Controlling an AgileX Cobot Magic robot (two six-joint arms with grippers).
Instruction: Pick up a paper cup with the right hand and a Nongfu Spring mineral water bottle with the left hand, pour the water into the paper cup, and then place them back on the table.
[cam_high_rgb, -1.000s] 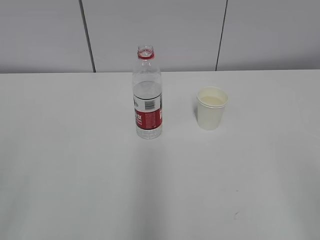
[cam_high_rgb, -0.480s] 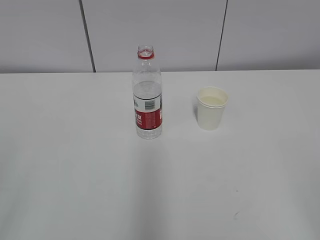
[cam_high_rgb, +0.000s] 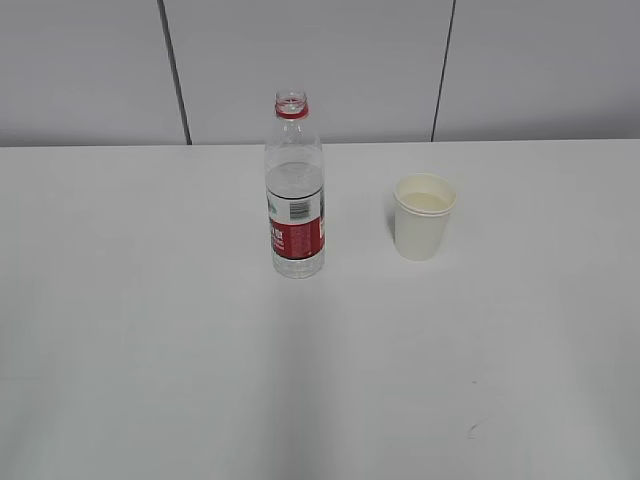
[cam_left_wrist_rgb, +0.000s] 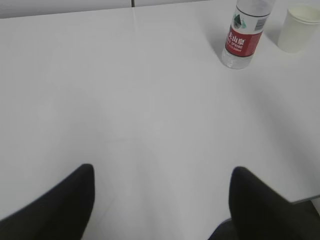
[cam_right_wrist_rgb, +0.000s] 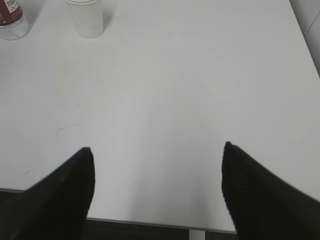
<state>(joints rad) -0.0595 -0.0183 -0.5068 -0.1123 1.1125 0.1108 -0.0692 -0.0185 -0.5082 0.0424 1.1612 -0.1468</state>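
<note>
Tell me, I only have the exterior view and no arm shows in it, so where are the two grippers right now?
Observer: Both are pulled back near the table's front edge. The left gripper is open, nothing between its fingers.
Operator: And the right one?
Observer: The right gripper is open too, over bare table, with the paper cup far ahead and to its left.
Operator: Is the left one lined up with the bottle?
Observer: No. In the left wrist view the Nongfu Spring mineral water bottle stands far ahead and off to the right, upright, apart from the cup.
</note>
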